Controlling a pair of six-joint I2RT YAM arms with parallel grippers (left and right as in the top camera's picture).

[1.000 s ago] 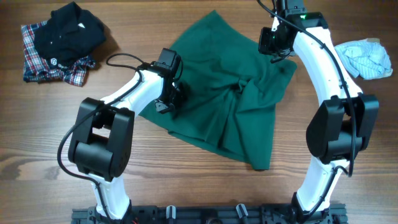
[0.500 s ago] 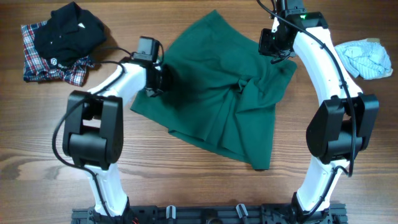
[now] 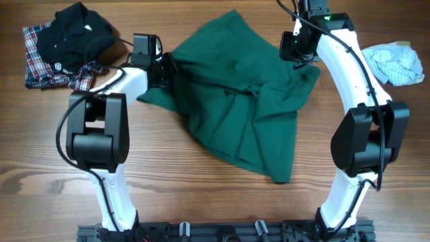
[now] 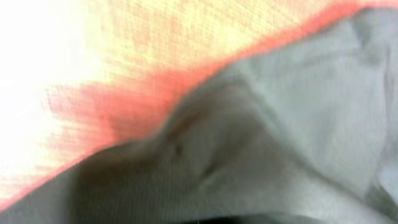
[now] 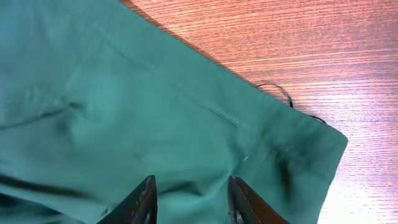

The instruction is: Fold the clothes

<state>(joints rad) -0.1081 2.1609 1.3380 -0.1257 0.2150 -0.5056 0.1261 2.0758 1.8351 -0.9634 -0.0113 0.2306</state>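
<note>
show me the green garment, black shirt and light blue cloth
green garment (image 3: 245,124), overhead view, mid fabric
black shirt (image 3: 72,33), overhead view, its centre
light blue cloth (image 3: 395,64), overhead view, its centre

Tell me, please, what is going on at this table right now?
Two robot arms are working on a green garment that lies crumpled, not yet folded, in the middle of the wooden table. The left gripper is at its left edge; its camera is too blurred to show a grip. The right gripper hovers open near the far right corner. A dark and plaid pile and a light blue garment wait aside.
</note>
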